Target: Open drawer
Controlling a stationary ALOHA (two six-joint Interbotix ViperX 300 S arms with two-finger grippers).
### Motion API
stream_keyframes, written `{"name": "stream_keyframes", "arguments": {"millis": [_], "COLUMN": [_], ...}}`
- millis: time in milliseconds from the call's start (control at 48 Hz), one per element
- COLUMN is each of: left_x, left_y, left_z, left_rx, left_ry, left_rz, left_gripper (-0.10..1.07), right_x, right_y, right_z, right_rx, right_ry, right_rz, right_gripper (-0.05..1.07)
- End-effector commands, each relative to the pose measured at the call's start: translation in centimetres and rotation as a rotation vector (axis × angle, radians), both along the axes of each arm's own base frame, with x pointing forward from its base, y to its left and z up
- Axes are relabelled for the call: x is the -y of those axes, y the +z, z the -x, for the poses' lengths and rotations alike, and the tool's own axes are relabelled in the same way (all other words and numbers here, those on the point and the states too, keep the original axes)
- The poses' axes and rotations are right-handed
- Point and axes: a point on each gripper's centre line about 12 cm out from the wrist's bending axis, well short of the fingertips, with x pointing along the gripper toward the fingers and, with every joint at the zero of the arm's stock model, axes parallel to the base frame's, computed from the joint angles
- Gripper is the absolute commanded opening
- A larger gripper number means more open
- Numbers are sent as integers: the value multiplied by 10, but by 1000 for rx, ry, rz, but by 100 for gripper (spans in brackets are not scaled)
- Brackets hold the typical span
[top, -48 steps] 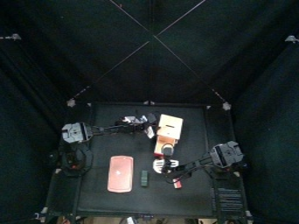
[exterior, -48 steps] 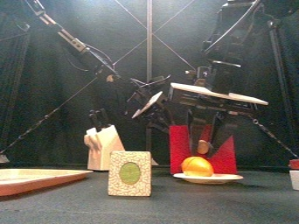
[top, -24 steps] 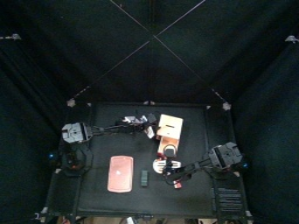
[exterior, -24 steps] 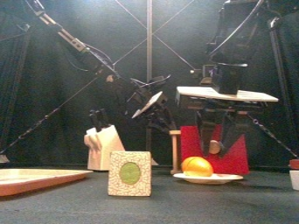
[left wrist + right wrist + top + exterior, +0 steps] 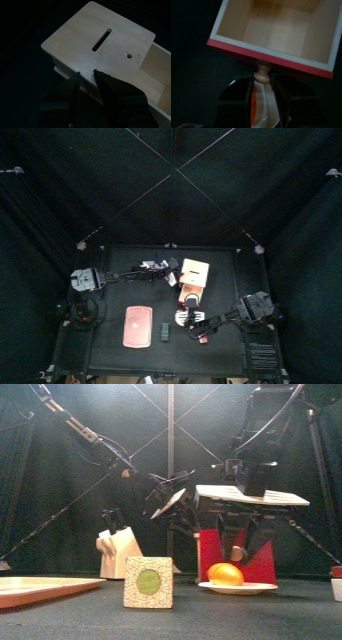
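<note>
On the left there's a pink tray (image 5: 40, 587) lying flat on the worktop (image 5: 174, 624), with the left gripper (image 5: 87, 75) further back, its fingers parted at the edge of the drawer (image 5: 197, 274) cabinet near the middle. The right gripper (image 5: 262, 82) has its fingers clamped on the drawer's little wooden knob (image 5: 262, 75), and the red-fronted drawer (image 5: 278, 35) is slid out, empty inside.
</note>
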Motion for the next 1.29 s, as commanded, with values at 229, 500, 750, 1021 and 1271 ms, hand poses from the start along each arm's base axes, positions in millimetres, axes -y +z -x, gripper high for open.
{"name": "stream_keyframes", "arguments": {"millis": [229, 500, 750, 1021, 1271], "left_x": [-3, -3, -2, 2, 4], "left_y": [10, 10, 12, 27, 46], "left_z": [1, 1, 1, 2, 4], "left_rx": [11, 11, 14, 43, 83], "left_ry": [6, 6, 4, -3, -8], "left_rz": [-15, -15, -16, -28, -42], "left_gripper": [71, 71, 71, 71, 71], "right_x": [4, 11, 10, 6, -3], "right_y": [11, 7, 12, 16, 25], "right_z": [-6, 1, -5, -6, -9], "right_rx": [40, 23, 45, 57, 76], "right_ry": [24, 16, 41, 23, 25], "right_rz": [7, 24, 47, 23, 7], "right_gripper": [51, 52, 61, 86, 89]}}
